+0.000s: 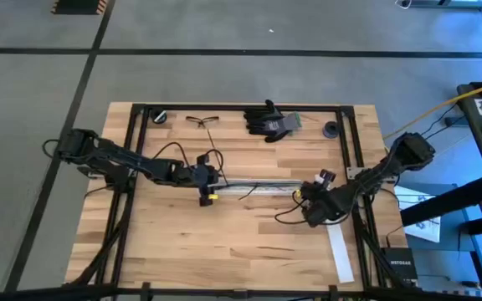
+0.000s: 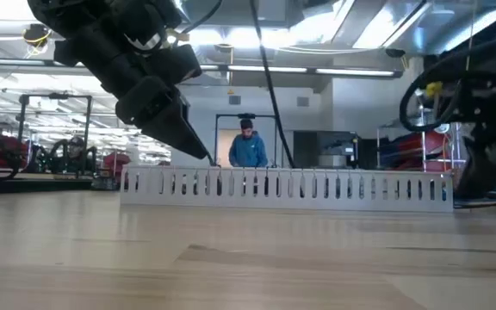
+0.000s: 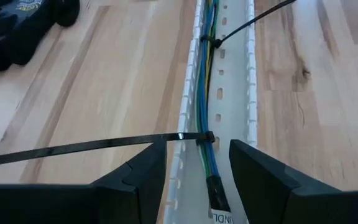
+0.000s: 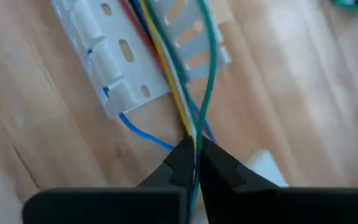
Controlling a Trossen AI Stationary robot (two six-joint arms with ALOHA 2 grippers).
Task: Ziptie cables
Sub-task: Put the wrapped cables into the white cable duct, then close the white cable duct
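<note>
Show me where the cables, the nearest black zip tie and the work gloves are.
cables [image 3: 205, 93]: left wrist view, bundle inside the white channel.
zip tie [image 3: 92, 147]: left wrist view, its long tail.
gloves [image 1: 268, 120]: high view, palm.

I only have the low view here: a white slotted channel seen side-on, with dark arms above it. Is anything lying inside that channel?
Observer: Yes. A bundle of cables runs along inside the channel.
Operator: Tied at all?
Observer: Two black zip ties are looped around the bundle, with their long tails sticking out sideways.
Operator: What are the claws doing?
Observer: The right claw is shut on the cables just past the channel's end. The left claw is open, with one finger on either side of the channel.
</note>
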